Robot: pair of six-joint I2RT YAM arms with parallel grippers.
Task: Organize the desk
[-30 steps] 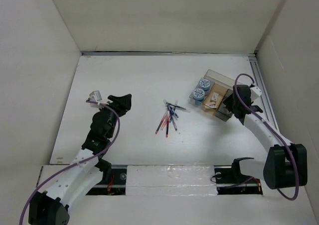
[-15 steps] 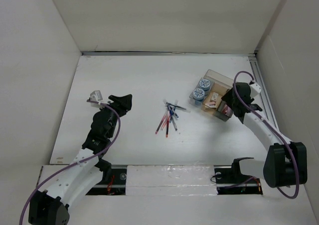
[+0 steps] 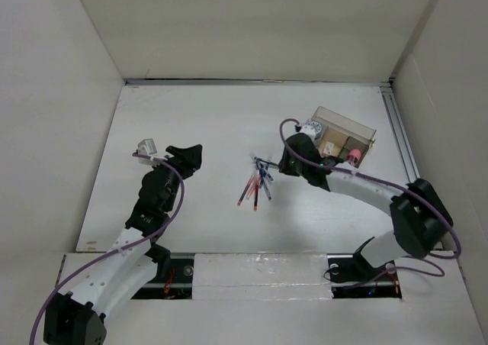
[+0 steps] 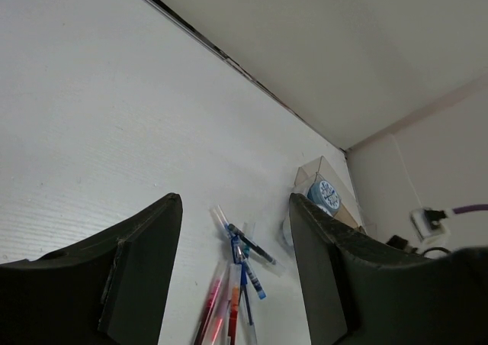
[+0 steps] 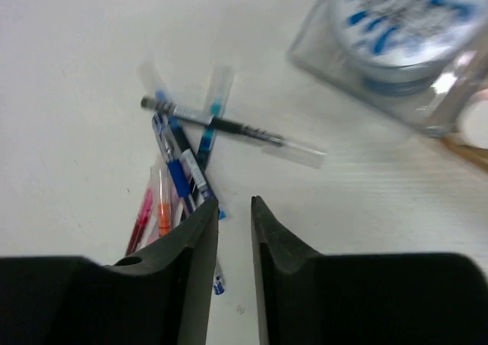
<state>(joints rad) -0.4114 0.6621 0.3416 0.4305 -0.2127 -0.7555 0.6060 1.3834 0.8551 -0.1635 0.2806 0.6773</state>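
Left gripper [image 3: 185, 157] sits well left of the pen pile [image 3: 258, 181], jaws spread wide with nothing in them, parked above the desk [image 3: 206, 124] and aimed at the pile; looks idle. Right gripper [image 5: 235, 204] hangs just right of the pile, by its far end, jaws pulled in to a slim gap and empty, no pen between the fingers. The pile is a loose fan of blue, pink and orange pens, with one black pen [image 5: 229, 125] lying crosswise over the far end. Step in hand reads as the approach for picking pens off the pile, grasp not yet made. Next move probably needs the jaws wider, one pen singled out where it clears its neighbours (the black one on top looks easiest), then a straight drop to straddle it. Beyond and right of the pile stands the clear tray [image 3: 358, 129], holding a blue-topped tin [image 5: 396, 17] and brown items too small to name. The desk spreads bare on all other sides of the pile
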